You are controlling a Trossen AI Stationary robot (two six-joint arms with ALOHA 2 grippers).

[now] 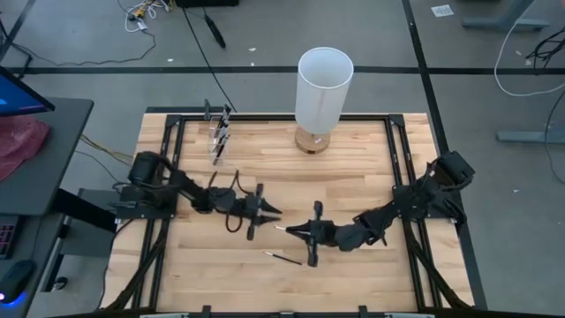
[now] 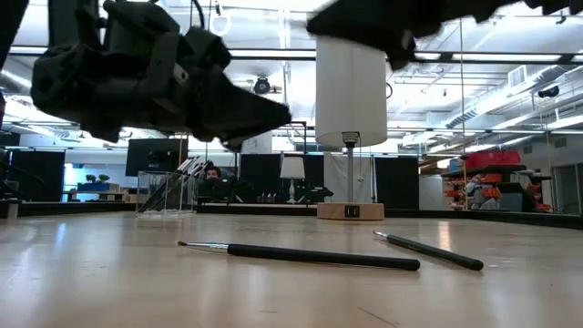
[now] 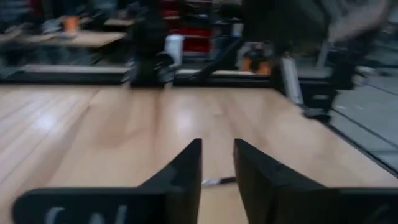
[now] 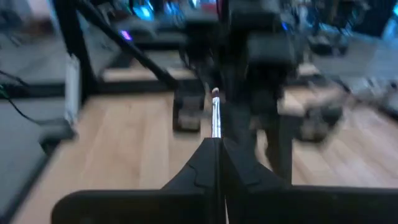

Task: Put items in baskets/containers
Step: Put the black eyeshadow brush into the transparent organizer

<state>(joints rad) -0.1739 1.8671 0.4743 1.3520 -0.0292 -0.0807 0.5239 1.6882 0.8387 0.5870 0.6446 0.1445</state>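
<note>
From above, the left gripper (image 1: 269,210) and the right gripper (image 1: 288,230) meet tip to tip at mid-table, both arms stretched well above the table and nearly flat. The right fingers are pinched on a thin brush (image 1: 282,229) whose pale end pokes out toward the left fingers, which looks like a handover. A second brush (image 1: 283,258) lies on the wood just below the right fingertips. The clear cup (image 1: 218,135), already bristling with brushes, stands well beyond the left fingers, near the white lamp (image 1: 323,93).

At table height, two loose brushes (image 2: 301,256) lie in the foreground with the arms hanging above them; the cup (image 2: 166,193) sits far back on the left.

The left wrist camera shows its own fingers (image 3: 186,168) parted by a narrow gap, nothing between them, and a brush tip (image 3: 217,182) just past them.

The right wrist camera shows its fingers (image 4: 202,163) closed tight on the brush (image 4: 215,118), which sticks straight out ahead.
</note>
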